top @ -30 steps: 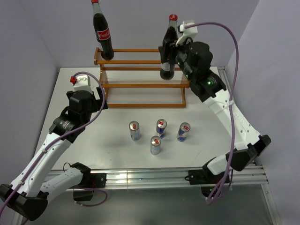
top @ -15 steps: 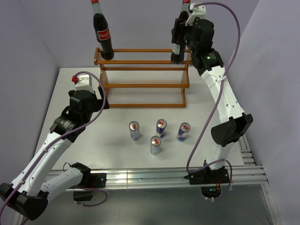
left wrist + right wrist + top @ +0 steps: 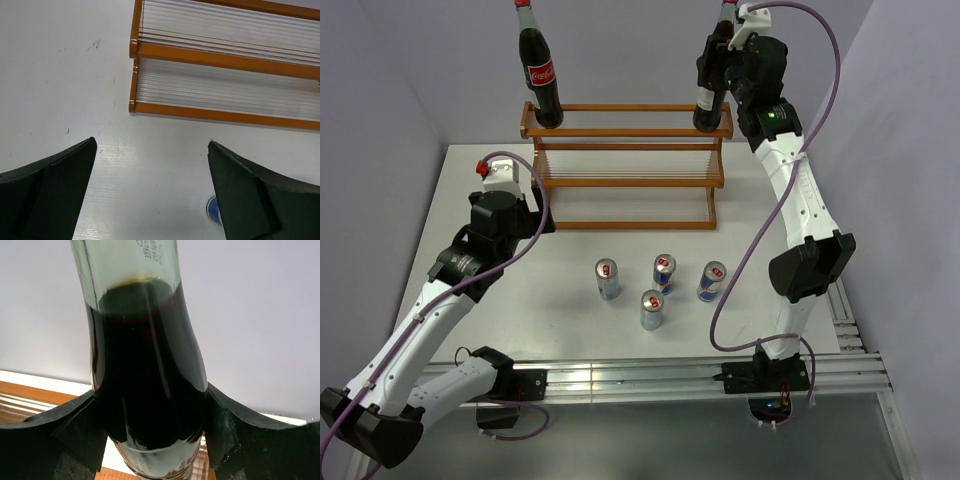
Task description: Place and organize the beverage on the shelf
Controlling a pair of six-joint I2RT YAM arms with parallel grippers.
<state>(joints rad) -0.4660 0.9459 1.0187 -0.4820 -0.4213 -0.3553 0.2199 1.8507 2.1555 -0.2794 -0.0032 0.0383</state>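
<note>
The shelf point(image 3: 620, 178) stands at the back of the table, its left end also in the left wrist view point(image 3: 225, 55). One cola bottle point(image 3: 541, 85) stands upright on the top tier's left end. My right gripper point(image 3: 712, 78) is shut on the second cola bottle point(image 3: 706, 108), whose base is at the top tier's right end. In the right wrist view, both fingers press the dark bottle point(image 3: 145, 365) at its sides point(image 3: 150, 390). Several slim cans point(image 3: 664, 272) stand in front of the shelf. My left gripper point(image 3: 538, 212) hangs open and empty by the shelf's left end point(image 3: 151, 144).
The table point(image 3: 520, 310) is white, with grey walls close behind and beside it. A blue can edge point(image 3: 212, 209) peeks past my left gripper's right finger. Rails run along the table's near edge point(image 3: 640, 375).
My right arm has carried the bottle back, from in front of the middle tier to the top tier's right end. The left arm has barely moved.
</note>
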